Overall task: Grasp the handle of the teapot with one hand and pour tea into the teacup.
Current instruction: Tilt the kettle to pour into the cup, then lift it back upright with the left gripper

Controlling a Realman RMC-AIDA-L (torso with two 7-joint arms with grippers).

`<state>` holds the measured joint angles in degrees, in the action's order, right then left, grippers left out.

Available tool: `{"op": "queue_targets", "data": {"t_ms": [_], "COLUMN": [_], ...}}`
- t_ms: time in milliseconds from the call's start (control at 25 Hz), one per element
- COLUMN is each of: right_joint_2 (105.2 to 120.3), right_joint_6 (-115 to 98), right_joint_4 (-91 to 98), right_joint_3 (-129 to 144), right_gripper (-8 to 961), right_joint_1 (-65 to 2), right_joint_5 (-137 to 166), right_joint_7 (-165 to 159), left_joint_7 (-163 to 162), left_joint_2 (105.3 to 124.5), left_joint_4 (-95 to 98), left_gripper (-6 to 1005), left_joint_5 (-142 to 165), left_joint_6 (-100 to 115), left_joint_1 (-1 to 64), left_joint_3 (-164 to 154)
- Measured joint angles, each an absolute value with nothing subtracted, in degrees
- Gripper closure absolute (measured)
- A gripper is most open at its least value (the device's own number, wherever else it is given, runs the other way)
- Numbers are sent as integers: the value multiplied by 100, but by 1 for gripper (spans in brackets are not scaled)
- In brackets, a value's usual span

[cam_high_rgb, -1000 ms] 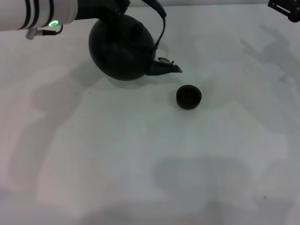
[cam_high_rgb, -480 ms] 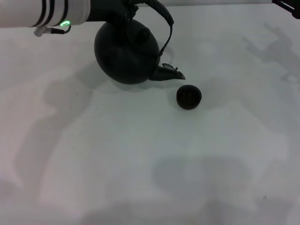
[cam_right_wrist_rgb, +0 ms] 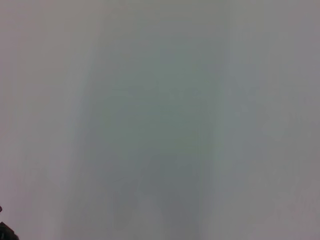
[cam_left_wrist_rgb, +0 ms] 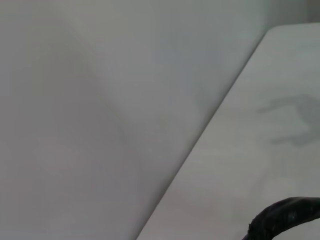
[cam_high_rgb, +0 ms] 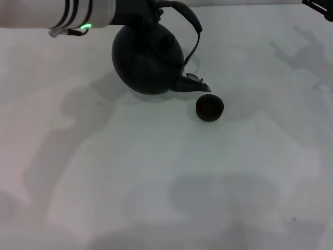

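Observation:
The black teapot (cam_high_rgb: 148, 60) hangs tilted at the back of the white table (cam_high_rgb: 156, 172), its spout (cam_high_rgb: 195, 85) pointing down and right, just above and left of the teacup (cam_high_rgb: 209, 108). My left gripper (cam_high_rgb: 150, 9) comes in from the upper left and is shut on the arched handle (cam_high_rgb: 193, 23) at its top. A piece of that handle (cam_left_wrist_rgb: 282, 220) shows in the left wrist view. The small dark teacup stands upright on the table. Only a dark part of my right arm (cam_high_rgb: 318, 7) shows at the top right corner.
The teapot's shadow lies on the table under and left of the pot. Arm shadows fall at the back right and across the front. The table's far edge (cam_left_wrist_rgb: 210, 130) runs against a plain wall in the left wrist view.
My left arm has carried the teapot to the right, bringing the spout from a little farther off the teacup to just beside its rim. The teacup has not moved.

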<state>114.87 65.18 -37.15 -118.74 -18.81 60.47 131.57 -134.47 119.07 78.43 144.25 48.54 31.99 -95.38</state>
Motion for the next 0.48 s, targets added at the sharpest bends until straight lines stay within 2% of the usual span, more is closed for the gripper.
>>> {"op": "queue_targets", "data": {"t_ms": [480], "right_joint_2": [11478], "right_joint_6": [6511], "right_joint_4": [-3658], "right_joint_3": [-11873], "right_gripper": [99], "right_joint_1": [-1881], "right_joint_5": [6047], "right_joint_7": [13157], "left_joint_7": [-13650], "left_joint_2": [11909], "left_joint_4": [7968], "left_gripper": [855], "left_joint_5": [14909], "left_joint_6": [5026], "left_joint_1": [3354], "left_joint_3": [-9776]}}
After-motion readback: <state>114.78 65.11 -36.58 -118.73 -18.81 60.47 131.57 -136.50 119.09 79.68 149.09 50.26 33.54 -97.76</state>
